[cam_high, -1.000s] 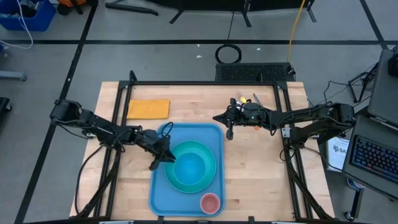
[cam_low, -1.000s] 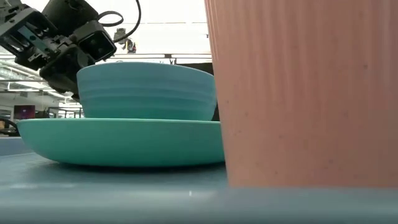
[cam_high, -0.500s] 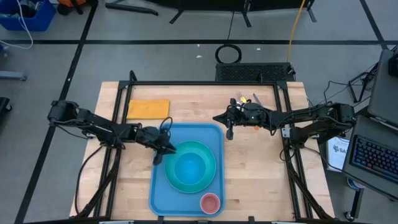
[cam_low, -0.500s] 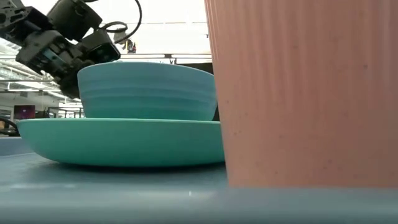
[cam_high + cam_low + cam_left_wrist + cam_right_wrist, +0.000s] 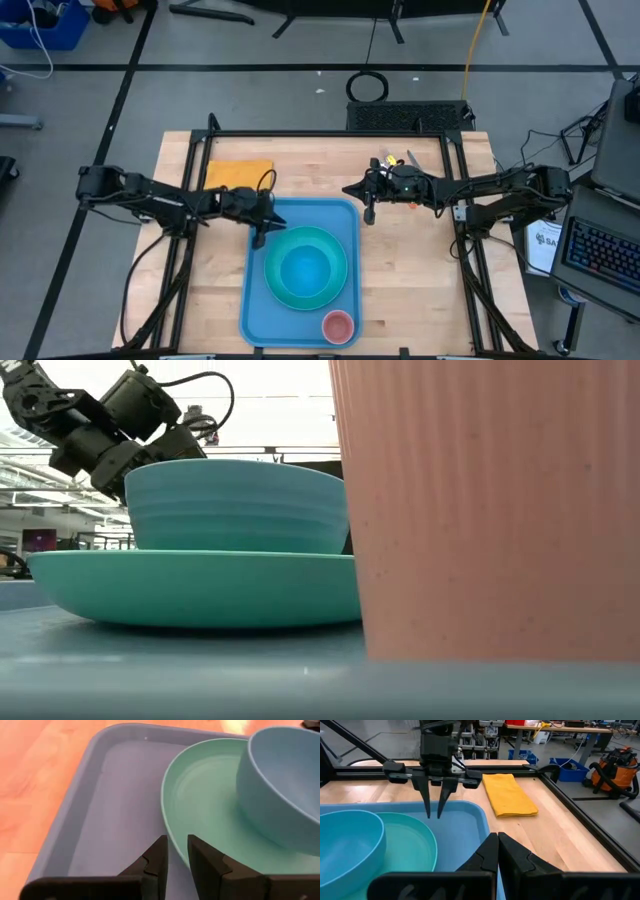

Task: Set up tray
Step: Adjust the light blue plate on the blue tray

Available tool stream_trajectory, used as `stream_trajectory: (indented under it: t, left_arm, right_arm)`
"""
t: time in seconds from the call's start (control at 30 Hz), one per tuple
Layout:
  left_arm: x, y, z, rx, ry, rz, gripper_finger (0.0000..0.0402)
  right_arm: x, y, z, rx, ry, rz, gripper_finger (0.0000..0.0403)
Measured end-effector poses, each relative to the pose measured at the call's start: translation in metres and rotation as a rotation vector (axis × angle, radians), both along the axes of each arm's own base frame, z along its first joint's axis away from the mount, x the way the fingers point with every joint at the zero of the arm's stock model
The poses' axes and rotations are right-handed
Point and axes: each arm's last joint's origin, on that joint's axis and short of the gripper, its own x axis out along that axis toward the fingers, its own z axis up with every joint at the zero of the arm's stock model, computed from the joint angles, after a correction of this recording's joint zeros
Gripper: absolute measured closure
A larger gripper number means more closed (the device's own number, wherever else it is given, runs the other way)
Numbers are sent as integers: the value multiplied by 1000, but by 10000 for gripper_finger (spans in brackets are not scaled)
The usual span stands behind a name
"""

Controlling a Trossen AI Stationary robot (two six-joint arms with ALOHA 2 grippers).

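The tray [image 5: 300, 275] lies flat on the wooden table [image 5: 420, 270], toward the table's front edge, with its long sides running front to back. All places below are given from the tray.

On the tray: a turquoise plate [image 5: 340, 262] fills most of the middle. A blue bowl [image 5: 303, 270] stands upright on the plate. A pink cup [image 5: 338, 325] stands in the tray's front right corner, apart from the plate.

Off the tray: a yellow napkin [image 5: 238, 175] lies flat on the table beyond the tray's back left corner, not touching it. Some small items sit beyond the back right corner, by the right arm; too small to identify.

Left gripper [image 5: 262, 230]: above the tray's back left corner, just beside the plate's rim. Its fingers [image 5: 206, 862] stand a narrow gap apart with nothing between them. Tips point down at the bare tray floor; they hang several centimetres above it.

Right gripper [image 5: 368, 212]: just outside the tray's back right corner, over bare table. Its fingers [image 5: 516, 854] are pressed together, holding nothing.
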Motion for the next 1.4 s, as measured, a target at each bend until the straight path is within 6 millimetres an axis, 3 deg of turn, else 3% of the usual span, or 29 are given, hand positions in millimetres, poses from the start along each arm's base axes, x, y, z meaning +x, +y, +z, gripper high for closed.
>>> stream_trajectory:
  t: [0.47,0.67,1.4]
  left_arm:
    - [-3,13,-4,-51,44,49,325]
    - [4,15,-18,-51,68,52,325]
    - [10,7,-27,-129,65,-57,325]
  right_arm:
    - [0,0,1,-4,-5,-2,403]
    - [0,0,1,-5,-8,-3,403]
    - [0,0,1,-4,-12,-3,403]
